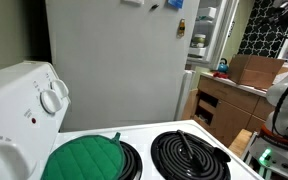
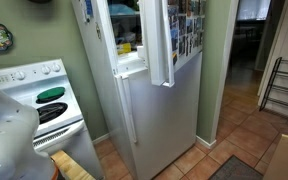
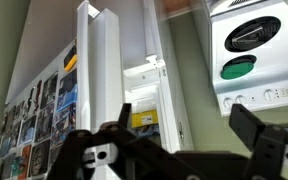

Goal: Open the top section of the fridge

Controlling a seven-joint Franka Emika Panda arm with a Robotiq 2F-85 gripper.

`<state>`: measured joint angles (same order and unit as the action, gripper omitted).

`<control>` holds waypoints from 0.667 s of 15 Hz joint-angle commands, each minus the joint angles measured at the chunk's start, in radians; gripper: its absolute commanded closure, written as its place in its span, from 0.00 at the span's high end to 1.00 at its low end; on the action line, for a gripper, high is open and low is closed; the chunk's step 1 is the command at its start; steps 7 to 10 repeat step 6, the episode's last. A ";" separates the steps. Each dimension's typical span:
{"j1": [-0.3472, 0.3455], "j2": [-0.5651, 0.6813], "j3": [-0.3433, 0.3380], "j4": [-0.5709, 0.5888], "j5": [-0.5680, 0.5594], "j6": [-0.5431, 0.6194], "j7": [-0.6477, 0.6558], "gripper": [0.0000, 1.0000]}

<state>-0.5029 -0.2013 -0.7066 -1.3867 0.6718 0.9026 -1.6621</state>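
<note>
Left of the fridge (image 2: 164,115) stands a white stove (image 2: 24,75) with a green pot holder (image 2: 51,94) on top. The fridge's top section (image 2: 127,35) is open, its door (image 2: 157,40) swung outward. In the wrist view the end effector (image 3: 179,150) gapes wide, holding nothing.

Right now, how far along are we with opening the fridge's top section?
Done, it looks: the top section's door stands swung well out from the fridge, with its inner shelves exposed. In hand: nothing; the wrist view shows the hand open and clear of the door. Left: probably just backing away, unless you want the door wider. The lower door is shut.
</note>
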 commanded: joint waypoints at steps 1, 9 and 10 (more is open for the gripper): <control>0.046 -0.005 -0.036 0.007 -0.006 0.001 0.008 1.00; 0.060 -0.002 -0.043 0.007 -0.005 0.001 0.007 1.00; 0.060 -0.002 -0.043 0.007 -0.005 0.001 0.007 1.00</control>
